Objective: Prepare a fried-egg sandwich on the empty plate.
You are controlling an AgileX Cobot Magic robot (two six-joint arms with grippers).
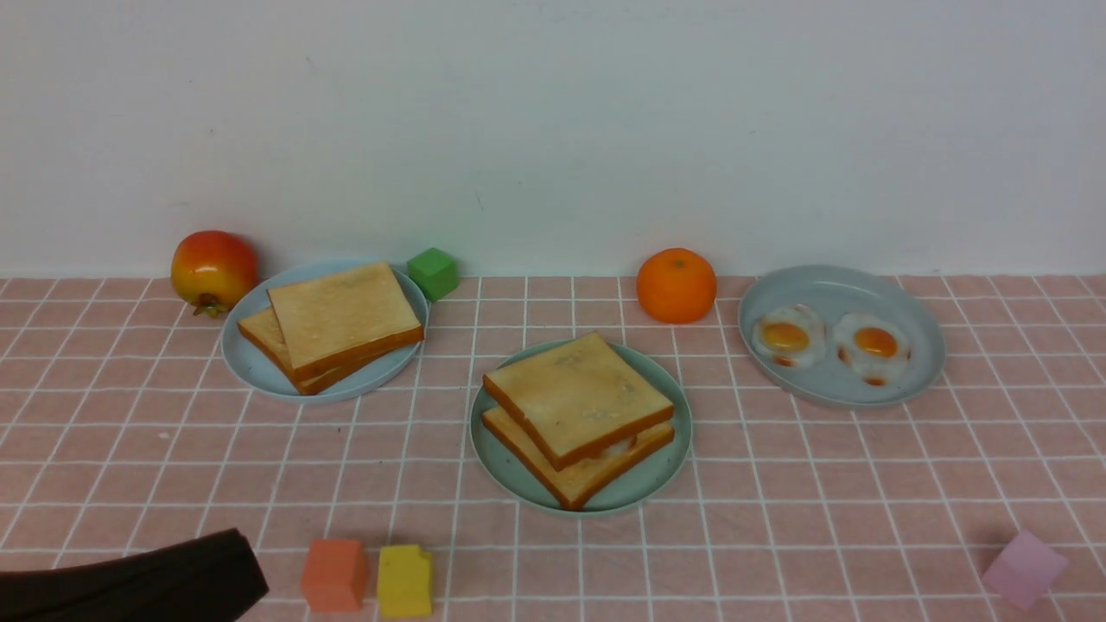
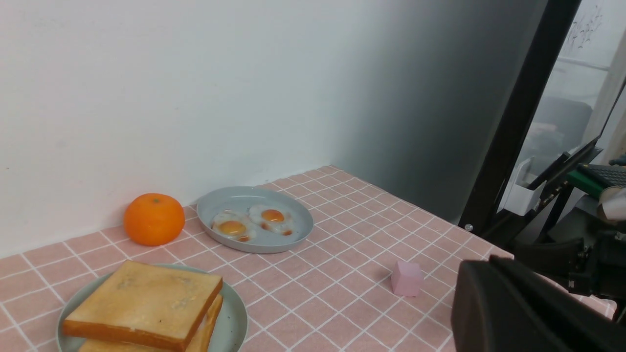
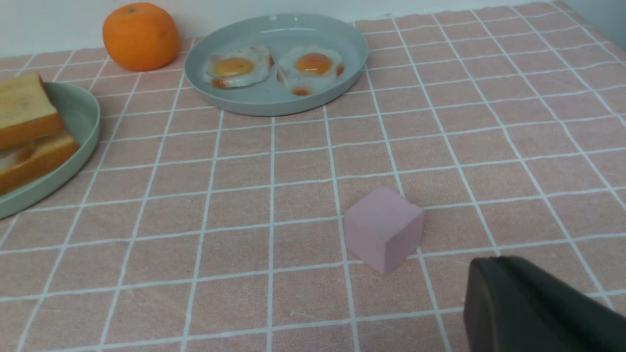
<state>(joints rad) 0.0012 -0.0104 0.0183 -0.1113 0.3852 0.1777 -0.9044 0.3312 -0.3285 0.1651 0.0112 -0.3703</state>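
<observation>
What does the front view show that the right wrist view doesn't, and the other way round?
Only the front view: the plate of plain toast, the red-and-yellow fruit, and the green, orange and yellow blocks.

Only the right wrist view: part of the right gripper, dark, at the picture's edge.

Both: the mint-green plate with the egg sandwich on it (cut off in the wrist view), the orange, the plate with two fried eggs and the pink block.
</observation>
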